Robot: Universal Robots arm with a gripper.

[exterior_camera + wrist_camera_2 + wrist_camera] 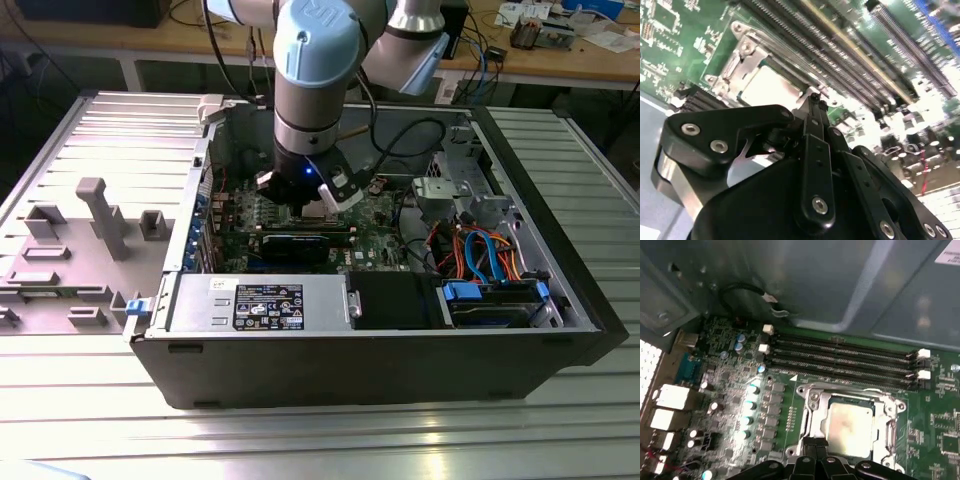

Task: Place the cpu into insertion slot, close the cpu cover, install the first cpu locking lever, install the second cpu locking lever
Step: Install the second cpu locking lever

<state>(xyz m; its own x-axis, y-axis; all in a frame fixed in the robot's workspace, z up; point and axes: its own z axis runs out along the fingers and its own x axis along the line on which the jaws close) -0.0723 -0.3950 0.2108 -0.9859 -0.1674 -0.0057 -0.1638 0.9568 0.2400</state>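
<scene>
just beyond tool (pixel 815 452), covered cpu (pixel 847 422)

The cpu (pixel 850 424) is sitting flat in the insertion slot (pixel 812 442), its silver-grey top catching the light in both wrist views (pixel 771 89). The cpu cover (pixel 888 412) is down over it, a thin metal frame whose window leaves the chip's top showing, just beside the long memory slots on the green motherboard.

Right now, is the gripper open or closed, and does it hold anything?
Gripper: closed, holding nothing, its fingertips at the edge of the cpu cover, which lies shut over the cpu.
</scene>
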